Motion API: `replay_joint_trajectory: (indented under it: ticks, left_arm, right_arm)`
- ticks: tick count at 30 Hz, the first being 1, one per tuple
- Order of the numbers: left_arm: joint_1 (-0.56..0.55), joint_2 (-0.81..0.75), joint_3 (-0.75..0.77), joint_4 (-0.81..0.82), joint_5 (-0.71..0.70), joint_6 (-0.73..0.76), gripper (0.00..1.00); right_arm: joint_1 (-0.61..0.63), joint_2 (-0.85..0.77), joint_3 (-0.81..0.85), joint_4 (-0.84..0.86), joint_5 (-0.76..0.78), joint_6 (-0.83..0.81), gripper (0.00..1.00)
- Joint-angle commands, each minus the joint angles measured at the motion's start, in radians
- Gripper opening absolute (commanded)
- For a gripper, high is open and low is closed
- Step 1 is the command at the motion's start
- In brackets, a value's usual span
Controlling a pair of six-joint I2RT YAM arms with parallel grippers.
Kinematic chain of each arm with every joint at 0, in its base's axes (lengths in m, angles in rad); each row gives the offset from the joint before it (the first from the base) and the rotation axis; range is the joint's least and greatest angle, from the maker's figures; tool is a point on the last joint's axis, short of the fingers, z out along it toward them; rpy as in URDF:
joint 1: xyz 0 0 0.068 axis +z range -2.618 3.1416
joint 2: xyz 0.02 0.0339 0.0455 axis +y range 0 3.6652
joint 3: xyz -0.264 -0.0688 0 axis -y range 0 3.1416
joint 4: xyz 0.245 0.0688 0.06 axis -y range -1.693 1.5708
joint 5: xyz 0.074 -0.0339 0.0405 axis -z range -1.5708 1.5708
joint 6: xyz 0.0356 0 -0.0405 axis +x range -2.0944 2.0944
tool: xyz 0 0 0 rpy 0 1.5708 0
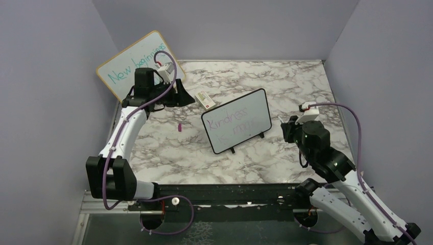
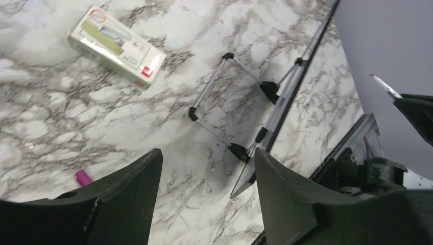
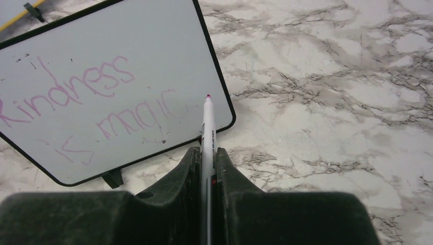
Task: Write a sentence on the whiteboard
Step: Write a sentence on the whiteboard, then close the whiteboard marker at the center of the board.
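1. The small black-framed rectangular whiteboard point(image 1: 237, 121) stands on its feet mid-table on the marble-patterned tabletop point(image 1: 286, 81). It bears the thin purple-pink handwritten sentence point(image 3: 76, 87) "Kindness is magic".
2. The right gripper point(image 3: 207, 151) pinches a white purple-tipped marker point(image 3: 208, 120), tip near one corner of the board.
3. The left gripper point(image 2: 207, 153) hangs spread, holding nothing, above the marble.

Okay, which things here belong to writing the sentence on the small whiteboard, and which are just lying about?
For the job:
whiteboard
sentence in pink on it
marker
marker's pink cap
right gripper, shut on the marker

Lying about:
wood-framed board with teal writing
small box
left gripper, open, holding nothing
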Motion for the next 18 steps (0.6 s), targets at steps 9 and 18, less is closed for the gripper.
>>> replay_joint_trajectory:
  ticks: [9,18]
  left_arm:
    - [0.061,0.099,-0.123,-0.169,-0.448,-0.043,0.72]
    - [0.015,0.266,-0.117,-0.166,-0.596,-0.074,0.65]
  right_arm:
    - [-0.002,-0.062,0.033,-0.047,0.022,-0.053,0.00]
    - [-0.001,-0.085,0.023,-0.041,0.010,-0.057,0.00]
